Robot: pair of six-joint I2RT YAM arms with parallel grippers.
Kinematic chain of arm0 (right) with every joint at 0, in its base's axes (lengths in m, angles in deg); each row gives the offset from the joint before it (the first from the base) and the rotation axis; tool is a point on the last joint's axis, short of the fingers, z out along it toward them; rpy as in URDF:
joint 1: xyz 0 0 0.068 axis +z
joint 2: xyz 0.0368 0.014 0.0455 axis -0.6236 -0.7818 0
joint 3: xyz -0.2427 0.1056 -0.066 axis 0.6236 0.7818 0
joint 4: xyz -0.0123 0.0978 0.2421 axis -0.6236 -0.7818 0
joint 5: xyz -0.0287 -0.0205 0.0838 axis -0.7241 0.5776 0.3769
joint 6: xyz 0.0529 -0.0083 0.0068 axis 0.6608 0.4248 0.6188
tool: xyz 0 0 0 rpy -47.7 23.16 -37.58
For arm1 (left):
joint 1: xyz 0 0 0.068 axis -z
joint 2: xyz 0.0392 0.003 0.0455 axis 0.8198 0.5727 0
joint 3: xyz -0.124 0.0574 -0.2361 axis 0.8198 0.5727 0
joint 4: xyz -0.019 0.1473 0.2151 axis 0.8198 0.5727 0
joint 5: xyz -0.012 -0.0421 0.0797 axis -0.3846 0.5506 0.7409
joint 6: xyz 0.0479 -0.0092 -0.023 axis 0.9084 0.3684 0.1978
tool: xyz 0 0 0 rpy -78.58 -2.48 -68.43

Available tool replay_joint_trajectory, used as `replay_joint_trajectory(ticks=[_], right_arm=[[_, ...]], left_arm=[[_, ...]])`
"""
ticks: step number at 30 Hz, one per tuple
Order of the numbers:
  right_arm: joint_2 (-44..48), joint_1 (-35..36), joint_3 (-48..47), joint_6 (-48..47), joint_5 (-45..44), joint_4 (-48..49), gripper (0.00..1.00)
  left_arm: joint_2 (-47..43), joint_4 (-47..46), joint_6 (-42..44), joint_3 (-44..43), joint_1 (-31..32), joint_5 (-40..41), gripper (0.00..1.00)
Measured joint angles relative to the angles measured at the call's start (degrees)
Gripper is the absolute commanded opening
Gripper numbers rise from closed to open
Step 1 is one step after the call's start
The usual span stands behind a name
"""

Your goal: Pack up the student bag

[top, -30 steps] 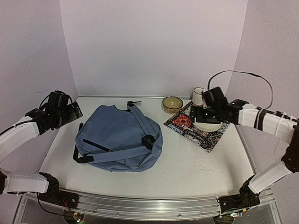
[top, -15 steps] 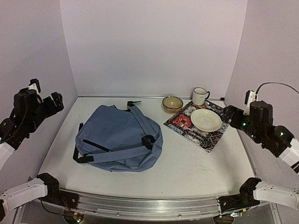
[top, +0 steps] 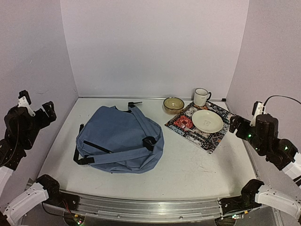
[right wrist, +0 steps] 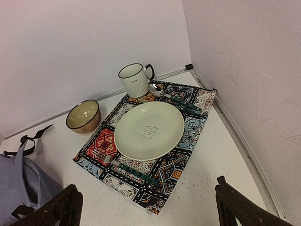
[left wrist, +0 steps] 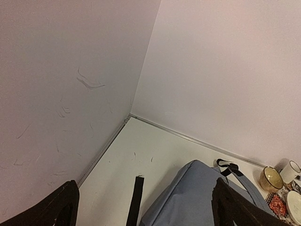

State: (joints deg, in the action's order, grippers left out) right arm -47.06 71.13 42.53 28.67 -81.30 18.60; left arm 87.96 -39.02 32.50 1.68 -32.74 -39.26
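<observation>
Student bag (top: 117, 141) lies flat, left of centre on the table (top: 188, 169), blue-grey straps uppermost. To its right and apart from it sits a tan bowl (top: 173, 104), then a patterned placemat (top: 184, 126) carrying a pale green plate (top: 207, 121), a fork (right wrist: 127, 165), a knife and a spoon (right wrist: 176, 100), with a white mug (top: 201, 97) at its far corner. Left gripper (top: 36, 103) and right gripper (top: 244, 117) hang at the table's side edges, well apart from everything, jaws wide and holding nothing.

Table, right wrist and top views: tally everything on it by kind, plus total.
backpack: 1
bowl: 1
mug: 1
plate: 1
placemat: 1
spoon: 1
fork: 1
knife: 1
Total: 8
</observation>
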Motion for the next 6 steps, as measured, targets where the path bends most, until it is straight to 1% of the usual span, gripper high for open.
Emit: replay_joint_trajectory(ticks=[6], right_arm=[[-0.5,0.0,0.7,-0.1,-0.8,0.1,0.98]], left_arm=[[0.8,-1.1,0.3,0.0,0.0,-0.5,0.99]])
